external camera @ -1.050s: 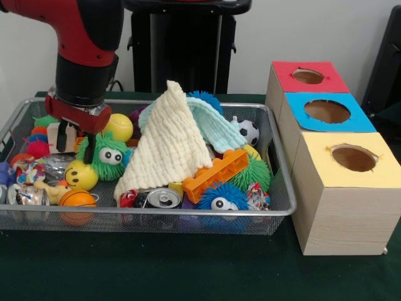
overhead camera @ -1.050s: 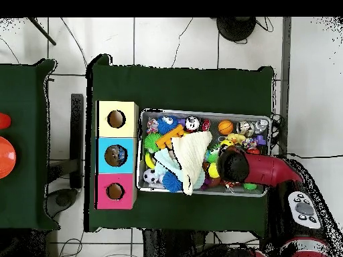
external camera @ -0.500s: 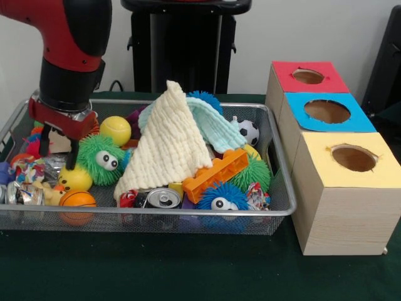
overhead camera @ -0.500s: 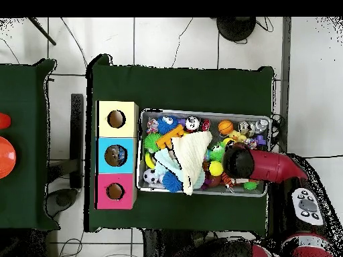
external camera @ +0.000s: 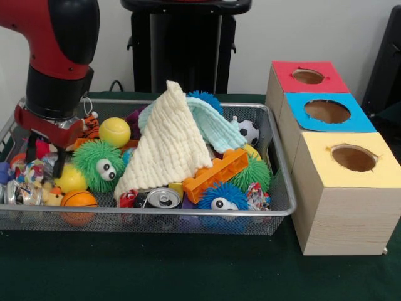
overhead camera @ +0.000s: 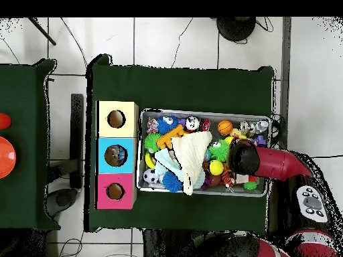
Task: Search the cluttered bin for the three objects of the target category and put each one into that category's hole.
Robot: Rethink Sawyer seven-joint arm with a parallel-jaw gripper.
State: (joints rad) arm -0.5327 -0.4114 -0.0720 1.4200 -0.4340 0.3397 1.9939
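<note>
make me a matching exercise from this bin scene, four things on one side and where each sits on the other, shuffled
Things:
1. can
2. soccer ball
3. basketball
4. yellow box

Places (front view):
A. outside the bin, nearest box to the camera
B. near left corner of the bin, against the mesh
C. far side of the bin, right of the cloths
D. near edge of the bin, just below the cream cloth

Pairs: 1-D, 2-C, 3-B, 4-A
</note>
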